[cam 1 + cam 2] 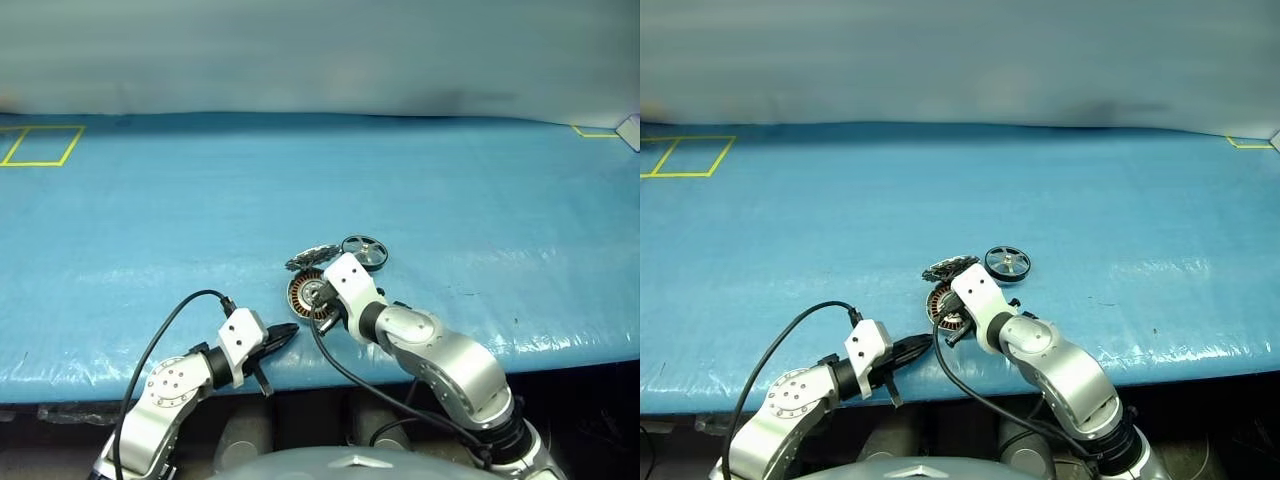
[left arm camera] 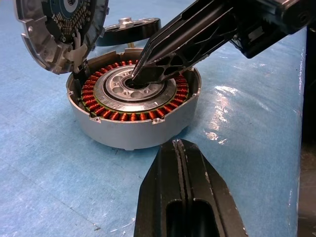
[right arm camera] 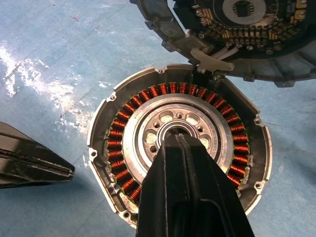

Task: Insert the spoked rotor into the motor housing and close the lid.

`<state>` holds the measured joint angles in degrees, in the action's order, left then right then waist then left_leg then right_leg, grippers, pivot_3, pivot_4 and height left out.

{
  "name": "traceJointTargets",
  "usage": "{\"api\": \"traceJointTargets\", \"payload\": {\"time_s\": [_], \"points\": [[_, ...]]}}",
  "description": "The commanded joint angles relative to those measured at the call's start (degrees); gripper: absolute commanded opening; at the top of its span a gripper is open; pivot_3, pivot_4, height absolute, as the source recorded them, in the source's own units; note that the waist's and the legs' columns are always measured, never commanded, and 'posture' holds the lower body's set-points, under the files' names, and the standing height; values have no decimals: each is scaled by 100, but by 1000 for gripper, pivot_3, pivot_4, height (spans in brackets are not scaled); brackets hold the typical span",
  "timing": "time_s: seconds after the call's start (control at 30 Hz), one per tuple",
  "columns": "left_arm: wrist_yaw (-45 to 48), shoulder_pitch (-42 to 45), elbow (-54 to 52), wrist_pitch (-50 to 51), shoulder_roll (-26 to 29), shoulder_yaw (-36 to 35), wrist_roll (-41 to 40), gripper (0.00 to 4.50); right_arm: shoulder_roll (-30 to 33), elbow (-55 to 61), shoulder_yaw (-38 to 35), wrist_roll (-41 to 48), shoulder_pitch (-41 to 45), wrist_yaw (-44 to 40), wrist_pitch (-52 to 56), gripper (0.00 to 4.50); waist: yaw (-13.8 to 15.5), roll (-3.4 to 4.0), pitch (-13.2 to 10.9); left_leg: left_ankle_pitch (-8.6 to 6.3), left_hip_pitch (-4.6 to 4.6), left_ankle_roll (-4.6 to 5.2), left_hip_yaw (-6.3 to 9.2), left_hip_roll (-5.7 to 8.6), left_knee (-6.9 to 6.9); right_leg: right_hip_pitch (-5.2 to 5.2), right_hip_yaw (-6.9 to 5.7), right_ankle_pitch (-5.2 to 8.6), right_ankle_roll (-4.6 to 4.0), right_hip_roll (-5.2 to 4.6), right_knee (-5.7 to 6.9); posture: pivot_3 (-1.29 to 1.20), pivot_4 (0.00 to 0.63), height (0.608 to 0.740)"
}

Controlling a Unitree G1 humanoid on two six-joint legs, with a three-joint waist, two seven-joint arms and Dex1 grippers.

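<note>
- Left tool [image 1: 283,337], two black fingers pressed shut with nothing held, hovers at the near edge of the wide blue-covered counter [image 1: 480,180], just short of the housing.
- Right tool [image 2: 140,79], black fingers closed and empty, points down into the housing, its tip at the silver centre hub.
- Motor housing [image 2: 133,106], a short round grey metal cup with a ring of coppery windings, sits on the counter near its front edge.
- Lid [image 2: 59,29], a round grey metal disc with a circuit board inside, stands swung open on its hinge at the housing's far rim.
- Spoked rotor [image 1: 364,251], a small black wheel with silvery spokes, lies flat just beyond the housing, beside the lid.
</note>
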<state>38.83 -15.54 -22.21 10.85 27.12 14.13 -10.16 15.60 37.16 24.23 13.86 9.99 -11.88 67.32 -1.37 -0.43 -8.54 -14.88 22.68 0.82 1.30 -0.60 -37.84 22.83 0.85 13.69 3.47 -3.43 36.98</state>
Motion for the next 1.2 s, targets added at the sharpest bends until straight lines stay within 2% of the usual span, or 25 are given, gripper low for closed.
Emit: {"api": "traceJointTargets", "payload": {"time_s": [0.03,0.93,1.07,1.2], "points": [[2,3,-16,-17,-20,39,2,0,1,219,-29,24,14,-77,-240,20,0,0,0,0,0,0,0,0,0,0,0,1,2,0,0,0,150,740],[-40,4,101,-63,-85,65,33,0,-210,-504,6,-206,-43,-31,-755,20,-6,1,-1,0,-1,0,-3,-3,1,2,-1,4,6,1,0,0,150,740],[-61,-23,101,-67,-88,53,43,0,-114,-156,-197,-121,-143,-79,-636,20,-2,0,-1,0,-1,0,-3,-7,1,6,-1,4,6,0,-1,0,150,740],[-54,-48,100,-65,-87,46,27,0,-61,614,-928,400,-454,-441,-852,20,26,1,-1,-2,11,3,2,-7,2,2,0,2,5,-6,-3,0,150,740]]}}
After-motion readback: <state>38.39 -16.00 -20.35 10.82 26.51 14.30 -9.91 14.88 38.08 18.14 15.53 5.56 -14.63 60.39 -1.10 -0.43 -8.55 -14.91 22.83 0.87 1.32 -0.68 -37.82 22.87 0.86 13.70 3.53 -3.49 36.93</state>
